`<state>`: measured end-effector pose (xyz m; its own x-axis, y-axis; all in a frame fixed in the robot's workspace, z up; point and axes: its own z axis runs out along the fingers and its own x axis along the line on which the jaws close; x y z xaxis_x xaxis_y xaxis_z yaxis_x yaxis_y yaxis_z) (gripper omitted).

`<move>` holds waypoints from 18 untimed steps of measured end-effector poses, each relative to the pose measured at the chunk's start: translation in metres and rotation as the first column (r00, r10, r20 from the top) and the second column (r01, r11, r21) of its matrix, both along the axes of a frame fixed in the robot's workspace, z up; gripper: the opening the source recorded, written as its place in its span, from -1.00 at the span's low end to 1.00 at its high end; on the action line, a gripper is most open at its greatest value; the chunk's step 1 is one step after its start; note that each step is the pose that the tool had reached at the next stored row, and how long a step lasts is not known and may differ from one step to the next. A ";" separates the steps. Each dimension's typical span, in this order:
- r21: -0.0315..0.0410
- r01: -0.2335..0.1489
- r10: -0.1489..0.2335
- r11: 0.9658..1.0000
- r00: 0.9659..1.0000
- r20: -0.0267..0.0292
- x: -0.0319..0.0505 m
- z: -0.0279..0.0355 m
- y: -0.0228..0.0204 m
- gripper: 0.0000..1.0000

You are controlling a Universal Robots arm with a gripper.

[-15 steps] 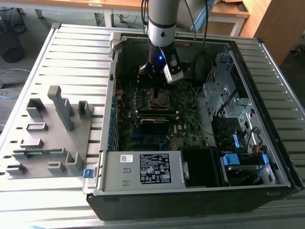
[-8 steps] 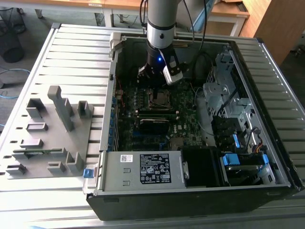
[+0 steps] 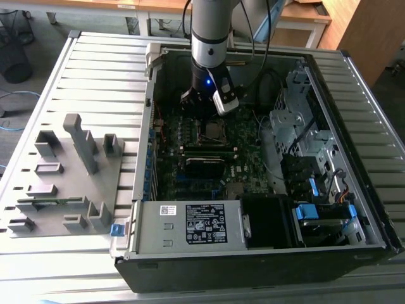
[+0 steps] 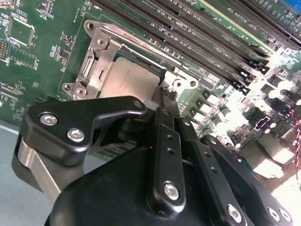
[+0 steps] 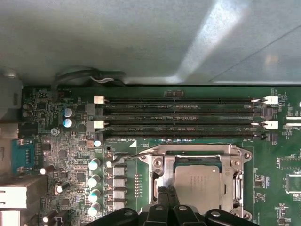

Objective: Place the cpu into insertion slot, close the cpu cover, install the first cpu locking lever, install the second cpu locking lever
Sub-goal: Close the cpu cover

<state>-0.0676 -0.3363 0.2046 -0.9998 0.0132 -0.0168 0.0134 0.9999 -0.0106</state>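
Note:
The cpu [image 5: 197, 182], a dull silver square, lies in the insertion slot [image 5: 175, 162] on the green motherboard [image 5: 61, 150]. The cpu cover [image 5: 233, 162], a silver frame, lies flat around it, and the cpu [image 4: 129, 80] shows through the cover's [image 4: 96, 61] window. My gripper [image 5: 167, 194] is shut with nothing visibly between its black fingers. Its tips [image 4: 165, 96] are at the socket's edge, right beside the cpu. A thin metal lever [image 5: 129, 153] runs along one side of the socket. In the exterior view the gripper [image 3: 202, 104] hangs just above the socket [image 3: 212, 130] inside the open computer case.
Long black memory slots [image 5: 183, 117] run beside the socket, with capacitors [image 5: 94, 181] on another side. The case holds a power supply [image 3: 190, 225], drive cages [image 3: 304, 133] and cables. A grey fixture block [image 3: 69, 171] stands on the slatted table at the exterior view's left.

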 end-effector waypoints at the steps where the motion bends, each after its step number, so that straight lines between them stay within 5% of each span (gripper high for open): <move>1: 0.000 0.000 0.000 1.000 1.000 0.000 -0.0004 -0.0007 0.0002 -0.80; 18: 0.000 0.000 0.000 1.000 1.000 0.000 -0.0025 -0.0051 0.0056 -0.80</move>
